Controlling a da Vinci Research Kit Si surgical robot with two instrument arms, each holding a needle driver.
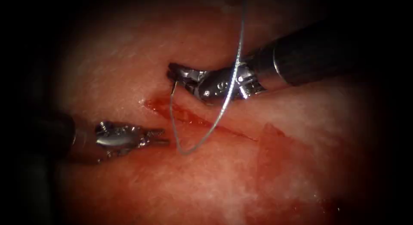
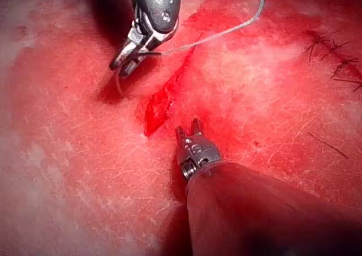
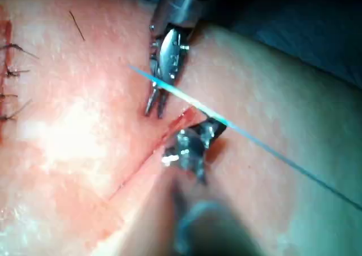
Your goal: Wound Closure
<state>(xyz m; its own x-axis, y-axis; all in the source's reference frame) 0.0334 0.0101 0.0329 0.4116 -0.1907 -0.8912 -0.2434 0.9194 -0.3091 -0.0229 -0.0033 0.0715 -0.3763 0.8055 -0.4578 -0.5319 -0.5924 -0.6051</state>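
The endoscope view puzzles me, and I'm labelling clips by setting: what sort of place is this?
Likely a bench suturing practice setup: tissue with an open cut, thread looping across it, the right tool at the cut's upper end, the left tool empty.

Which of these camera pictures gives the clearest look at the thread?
The endoscope view: the thread drops from above, crosses the right tool, loops over the cut and rises to its jaws. The left wrist view shows a shorter stretch; the right wrist view a straight strand.

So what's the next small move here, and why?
Probably bring the open, empty left tool to the thread looped slack across the cut; the right tool is shut on the needle.
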